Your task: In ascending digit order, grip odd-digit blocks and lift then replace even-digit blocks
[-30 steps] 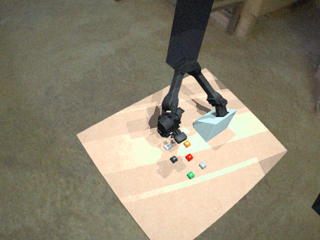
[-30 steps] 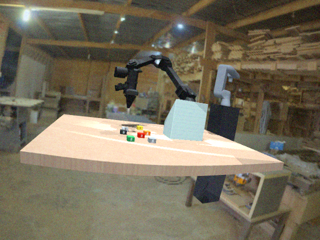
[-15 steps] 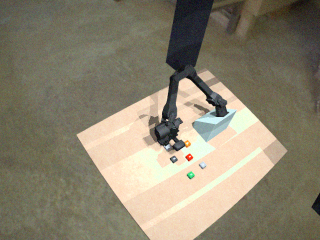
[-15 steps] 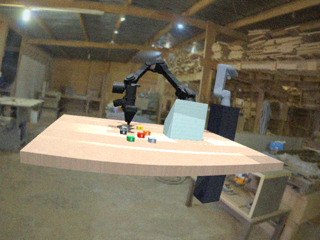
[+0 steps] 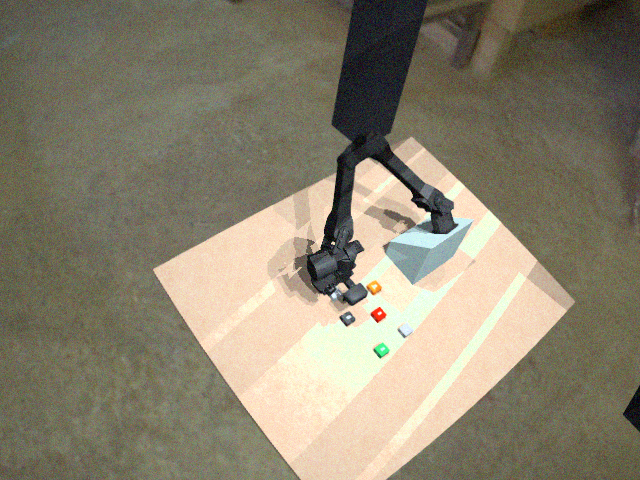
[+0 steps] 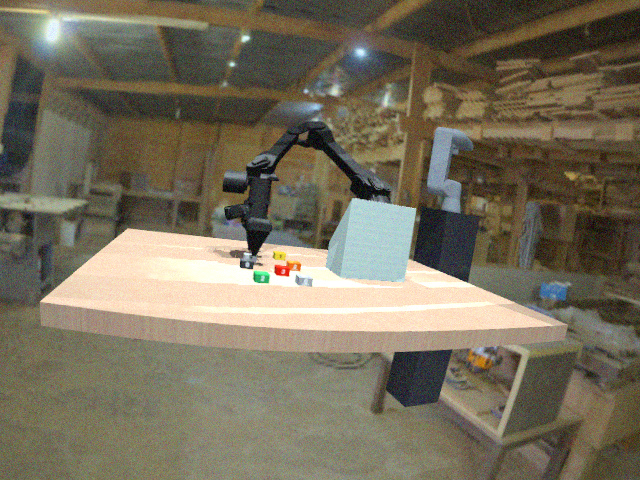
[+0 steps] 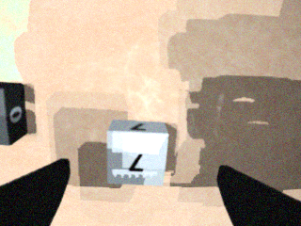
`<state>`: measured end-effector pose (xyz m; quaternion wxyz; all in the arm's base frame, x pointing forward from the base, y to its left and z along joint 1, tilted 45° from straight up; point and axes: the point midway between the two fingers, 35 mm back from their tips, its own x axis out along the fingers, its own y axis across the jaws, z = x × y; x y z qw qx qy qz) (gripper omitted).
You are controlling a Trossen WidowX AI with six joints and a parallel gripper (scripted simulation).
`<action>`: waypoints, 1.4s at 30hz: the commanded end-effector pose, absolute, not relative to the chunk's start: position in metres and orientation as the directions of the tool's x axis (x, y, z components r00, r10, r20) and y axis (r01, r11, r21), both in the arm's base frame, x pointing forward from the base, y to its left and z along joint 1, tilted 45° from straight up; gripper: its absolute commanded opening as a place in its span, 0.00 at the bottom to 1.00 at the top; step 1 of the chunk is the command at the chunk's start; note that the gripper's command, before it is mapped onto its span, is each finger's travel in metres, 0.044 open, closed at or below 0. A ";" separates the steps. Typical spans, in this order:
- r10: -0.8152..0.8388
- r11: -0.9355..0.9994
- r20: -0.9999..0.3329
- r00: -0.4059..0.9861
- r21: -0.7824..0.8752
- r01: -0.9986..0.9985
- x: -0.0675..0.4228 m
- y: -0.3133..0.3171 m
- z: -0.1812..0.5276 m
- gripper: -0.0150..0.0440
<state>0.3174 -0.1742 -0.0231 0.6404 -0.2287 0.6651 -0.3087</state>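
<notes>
Spread gripper [image 7: 141,198] holds nothing; its dark tapered fingers flank a pale cube [image 7: 137,153] marked 7, dark cube [image 7: 11,113] at nine o'clock.

I see the pale grey block [image 7: 137,152] marked 7 sitting flat on the desk [image 7: 94,71], the dark 0 block [image 7: 11,113] just beside.

I'm seeing a pale grey-white cube block [image 7: 137,153] showing a black 7, a dark grey cube block [image 7: 11,113], and black gripper fingers
</notes>
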 end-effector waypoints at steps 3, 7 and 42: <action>-0.702 0.703 -0.709 -0.075 -0.706 0.085 0.316 -0.180 -0.030 0.93; -0.702 0.703 -0.708 -0.075 -0.706 0.085 0.316 -0.184 -0.033 0.93; -0.702 0.703 -0.708 -0.075 -0.706 0.085 0.316 -0.184 -0.033 0.46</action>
